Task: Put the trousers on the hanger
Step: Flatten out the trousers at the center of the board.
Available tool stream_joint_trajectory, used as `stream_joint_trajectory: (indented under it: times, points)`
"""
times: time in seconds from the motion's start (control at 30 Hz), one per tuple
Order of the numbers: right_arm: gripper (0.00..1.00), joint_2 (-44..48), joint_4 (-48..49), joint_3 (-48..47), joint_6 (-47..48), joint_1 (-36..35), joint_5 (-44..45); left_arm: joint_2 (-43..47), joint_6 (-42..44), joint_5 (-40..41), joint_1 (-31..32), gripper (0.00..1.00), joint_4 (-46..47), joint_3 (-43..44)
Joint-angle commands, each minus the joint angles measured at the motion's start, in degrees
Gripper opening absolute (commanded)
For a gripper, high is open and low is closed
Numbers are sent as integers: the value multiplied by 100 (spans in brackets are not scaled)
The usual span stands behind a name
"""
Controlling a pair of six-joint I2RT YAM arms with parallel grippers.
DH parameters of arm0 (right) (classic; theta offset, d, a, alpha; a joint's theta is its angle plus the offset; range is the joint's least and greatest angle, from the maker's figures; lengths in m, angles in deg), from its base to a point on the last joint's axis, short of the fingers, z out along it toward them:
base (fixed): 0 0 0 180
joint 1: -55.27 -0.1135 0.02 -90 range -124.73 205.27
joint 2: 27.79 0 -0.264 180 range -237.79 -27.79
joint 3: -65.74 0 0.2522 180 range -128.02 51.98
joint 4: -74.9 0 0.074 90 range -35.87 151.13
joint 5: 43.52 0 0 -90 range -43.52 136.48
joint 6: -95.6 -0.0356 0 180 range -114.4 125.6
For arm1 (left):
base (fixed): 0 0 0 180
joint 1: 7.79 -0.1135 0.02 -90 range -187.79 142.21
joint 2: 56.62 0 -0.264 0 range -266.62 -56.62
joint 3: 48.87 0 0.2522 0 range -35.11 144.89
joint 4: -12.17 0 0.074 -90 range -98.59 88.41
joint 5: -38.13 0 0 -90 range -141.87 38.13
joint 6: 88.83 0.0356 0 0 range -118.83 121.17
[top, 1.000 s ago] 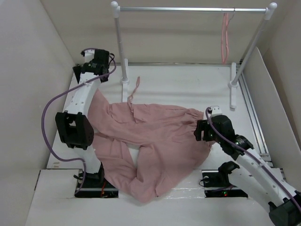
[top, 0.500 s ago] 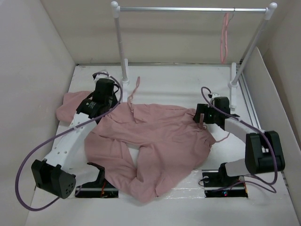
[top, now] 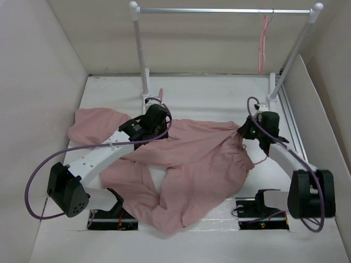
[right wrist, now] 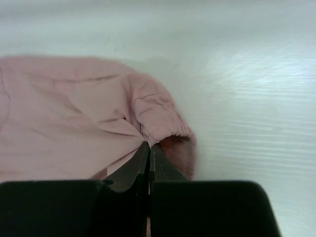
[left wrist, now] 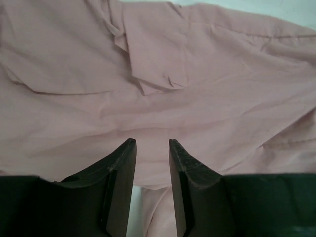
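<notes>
Trousers (top: 192,159): spread rumpled on the surface (top: 208,90), lying under my left fingers (left wrist: 129,150) and reaching across to my right fingers (right wrist: 149,148) — not yet on the hanger.
Right fingers: closed, and as far as I can judge pinching the edge of the gathered waistband (right wrist: 163,123) — an end to lift by.
Left fingers: slightly parted with nothing between them, poised over the fabric, probably for a second hold.
Hanger (top: 262,44): hooked on the rail (top: 219,10), well beyond the right fingers and apart from the cloth.
</notes>
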Motion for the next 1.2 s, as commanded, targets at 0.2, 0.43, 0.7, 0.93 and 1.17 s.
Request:
stream_joint_trajectory:
  times: [0.2,0.43,0.7,0.93,1.17]
  points:
    - [5,790,-2055,-1563,919,1665,1696,184,-224,407,-585,47,150,224]
    - [100,402,-2283,-2030,1008,1552,592,754,-496,146,-2316,51,88,-610]
    - [11,3189,-2266,-114,489,-22,-244,1133,-602,-1149,-5079,53,739,-1622]
    - [59,3479,-2644,255,893,-1076,-684,641,-1559,-709,-5404,77,457,-1762]
    - [62,3462,-2811,168,1121,-1586,-429,579,-2359,-542,-5457,73,677,-2185]
